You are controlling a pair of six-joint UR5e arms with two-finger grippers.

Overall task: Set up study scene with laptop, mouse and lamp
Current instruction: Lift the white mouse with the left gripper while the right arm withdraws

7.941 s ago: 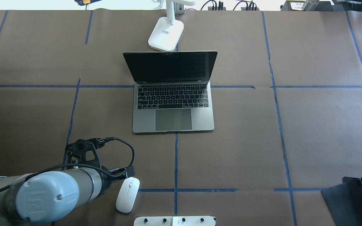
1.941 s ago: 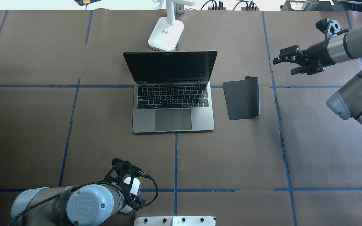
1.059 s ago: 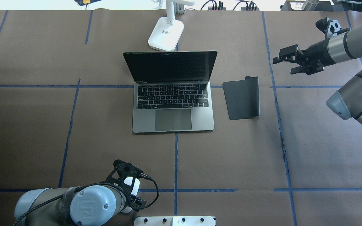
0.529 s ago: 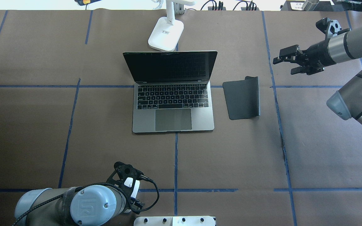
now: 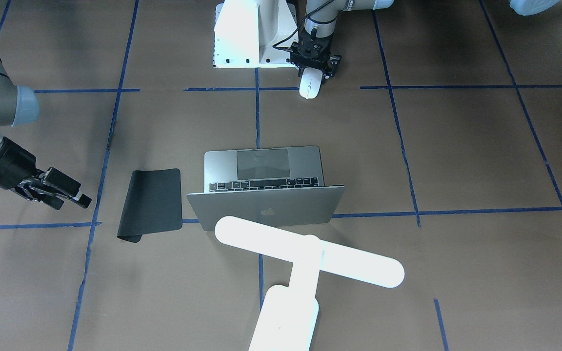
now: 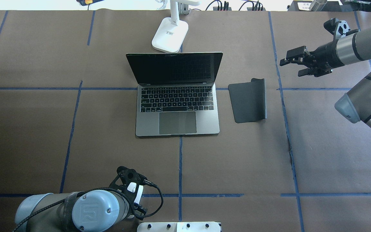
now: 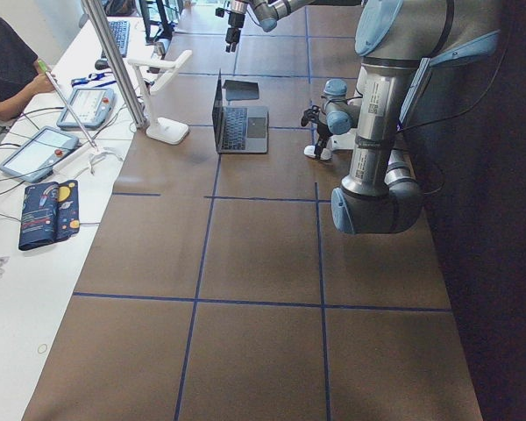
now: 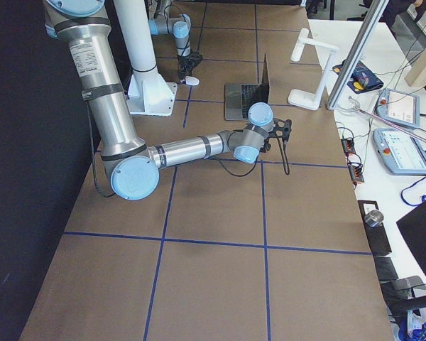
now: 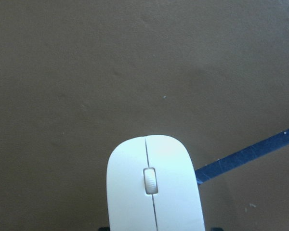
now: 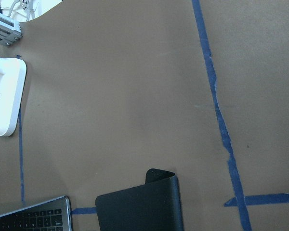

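The paper-covered table (image 6: 317, 145) holds a study scene that is nearly set. The lamp (image 5: 305, 253) stands well ahead of the left arm's fingers, its bar head hanging over the back of the open laptop (image 6: 177, 109), which sits between the two arms and far from either set of fingers. A black mat (image 6: 247, 103), one edge curled, lies flat beside the laptop, near the right gripper (image 6: 293, 64) and inward of it. That gripper hovers with its fingers spread wide and empty.

The mouse (image 5: 309, 89) rests on the table at the robot's edge, its rear tucked under the left gripper (image 5: 314, 72) and its nose poking out ahead of the fingers. The fingers straddle it, but whether they press its sides cannot be told.

The step in hand appears to be picking up the mouse. The next move likely calls for a firm pinch on its slim sides, a lift, and a long carry across to the mat.
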